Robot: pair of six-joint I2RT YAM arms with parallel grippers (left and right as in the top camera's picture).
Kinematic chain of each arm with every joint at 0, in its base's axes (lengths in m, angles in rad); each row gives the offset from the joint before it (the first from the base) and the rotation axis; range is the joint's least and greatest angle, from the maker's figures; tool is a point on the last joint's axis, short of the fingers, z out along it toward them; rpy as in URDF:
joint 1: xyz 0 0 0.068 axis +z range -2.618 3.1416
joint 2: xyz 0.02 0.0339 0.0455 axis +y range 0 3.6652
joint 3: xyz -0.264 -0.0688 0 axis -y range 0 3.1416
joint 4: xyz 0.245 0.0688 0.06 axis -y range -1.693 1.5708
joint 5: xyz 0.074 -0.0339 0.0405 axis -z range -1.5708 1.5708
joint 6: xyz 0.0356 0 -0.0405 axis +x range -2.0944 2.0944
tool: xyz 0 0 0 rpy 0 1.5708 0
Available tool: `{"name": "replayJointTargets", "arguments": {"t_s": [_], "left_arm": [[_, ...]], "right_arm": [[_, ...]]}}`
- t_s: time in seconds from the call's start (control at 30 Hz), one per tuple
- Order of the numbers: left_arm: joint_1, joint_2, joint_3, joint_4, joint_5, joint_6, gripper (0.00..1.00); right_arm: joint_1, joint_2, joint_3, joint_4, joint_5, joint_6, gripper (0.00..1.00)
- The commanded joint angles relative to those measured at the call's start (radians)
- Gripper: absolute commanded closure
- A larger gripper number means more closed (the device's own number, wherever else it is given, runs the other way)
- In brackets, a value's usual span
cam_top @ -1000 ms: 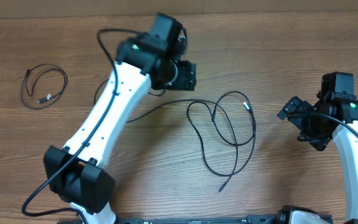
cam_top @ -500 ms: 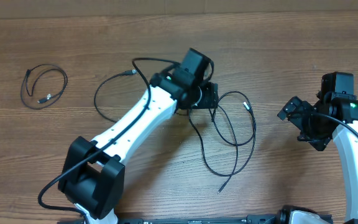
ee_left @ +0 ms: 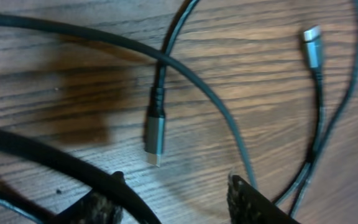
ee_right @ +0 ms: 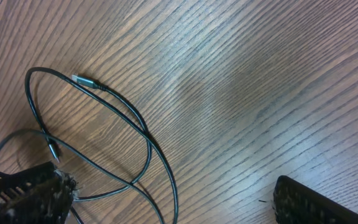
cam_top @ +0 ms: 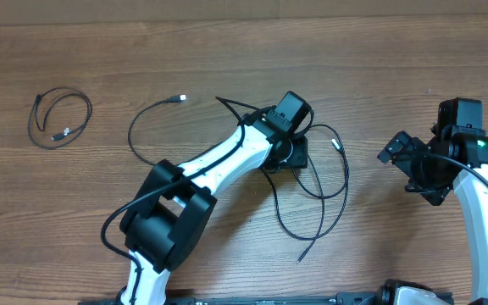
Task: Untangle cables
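Thin black cables [cam_top: 346, 178] lie in crossing loops on the wooden table at the centre. One cable arcs off to the left and ends in a plug [cam_top: 179, 99]. My left gripper [cam_top: 290, 158] hangs low over the left edge of the tangle. In the left wrist view its jaws [ee_left: 173, 200] stand apart over bare wood, just below a grey plug [ee_left: 155, 134], with a second plug [ee_left: 312, 53] at the upper right. A thicker black cord [ee_left: 55, 162] crosses in front of its left finger. My right gripper [cam_top: 409, 174] is open, off to the right of the loops [ee_right: 145, 134].
A separate small coiled cable [cam_top: 87, 106] lies at the far left of the table. A loose cable end [cam_top: 303, 257] points toward the front edge. The left arm [cam_top: 219, 165] stretches diagonally across the table's middle.
My left arm has swung from the back left to the right and forward, down onto the tangle, uncovering the left cable loop and its plug. The right arm has not moved.
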Motion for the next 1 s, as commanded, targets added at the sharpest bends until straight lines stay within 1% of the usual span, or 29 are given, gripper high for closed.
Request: {"name": "replayJointTargets", "arguments": {"t_s": [0.0,0.07,0.13,0.17,0.2,0.23,0.37,0.4,0.43,0.47,0.6,0.77,0.97], "left_arm": [[0.000,0.014,-0.002,0.012,-0.013,-0.002,0.54],[0.004,0.014,0.002,0.019,-0.028,0.000,0.70],[0.015,0.012,0.017,0.016,-0.035,0.026,0.85],[0.024,0.010,0.030,0.011,-0.035,0.043,0.91],[0.035,0.008,0.049,-0.002,-0.035,0.063,0.94],[0.048,0.004,0.073,-0.027,-0.035,0.078,0.96],[0.131,-0.022,0.237,-0.185,-0.036,0.145,0.96],[0.154,-0.031,0.287,-0.225,-0.036,0.169,0.96],[0.199,-0.050,0.389,-0.298,-0.036,0.211,0.96],[0.220,-0.062,0.441,-0.328,-0.036,0.235,0.96],[0.286,-0.115,0.618,-0.402,-0.035,0.333,0.96],[0.333,-0.196,0.787,-0.469,-0.032,0.376,0.96],[0.341,-0.307,0.855,-0.472,-0.064,0.436,0.95]], "right_arm": [[-0.003,-0.011,0.019,0.002,-0.002,-0.004,0.00],[-0.003,-0.011,0.019,0.001,-0.002,-0.004,0.00],[-0.003,-0.011,0.019,0.000,-0.002,-0.004,0.00],[-0.003,-0.011,0.019,0.000,-0.001,-0.004,0.00],[-0.003,-0.011,0.019,-0.002,-0.001,-0.004,0.00],[-0.003,-0.011,0.019,-0.002,-0.001,-0.005,0.00],[-0.003,-0.011,0.019,-0.002,-0.001,-0.004,0.00],[-0.003,-0.011,0.019,-0.001,-0.001,-0.005,0.00],[-0.003,-0.011,0.019,0.001,-0.001,-0.004,0.00],[-0.003,-0.011,0.019,0.002,-0.001,-0.005,0.00],[-0.003,-0.011,0.019,0.005,-0.001,-0.004,0.00],[-0.003,-0.011,0.019,0.006,-0.001,-0.004,0.00],[-0.003,-0.011,0.019,0.009,-0.001,-0.005,0.00]]}}
